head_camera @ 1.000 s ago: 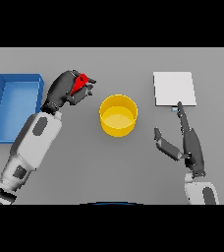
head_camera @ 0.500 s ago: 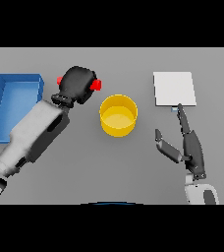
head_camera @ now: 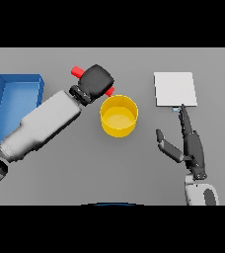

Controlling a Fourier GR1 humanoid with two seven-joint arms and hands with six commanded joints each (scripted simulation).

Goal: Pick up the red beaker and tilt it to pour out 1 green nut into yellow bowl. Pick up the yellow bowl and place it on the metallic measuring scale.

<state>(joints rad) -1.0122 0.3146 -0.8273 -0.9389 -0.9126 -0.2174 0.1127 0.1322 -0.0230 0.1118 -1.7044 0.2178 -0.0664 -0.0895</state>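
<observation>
above the round yellow bowl's (head_camera: 119, 116) rim, the left hand (head_camera: 96, 82) grips the tilted red beaker (head_camera: 76, 72) for pouring; right hand (head_camera: 189, 143) idles open.

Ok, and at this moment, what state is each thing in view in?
red beaker: tipped sideways in the left hand, mouth end by the bowl.
yellow bowl: upright on the table, nothing visible inside.
measuring scale: bare.
blue bin: open.
right hand: open, idle.

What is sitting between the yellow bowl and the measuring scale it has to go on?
Nothing visible: bare grey table separates the yellow bowl from the measuring scale. The open right hand lies nearer the robot, below that path, its fingertip at the scale's near edge.
</observation>
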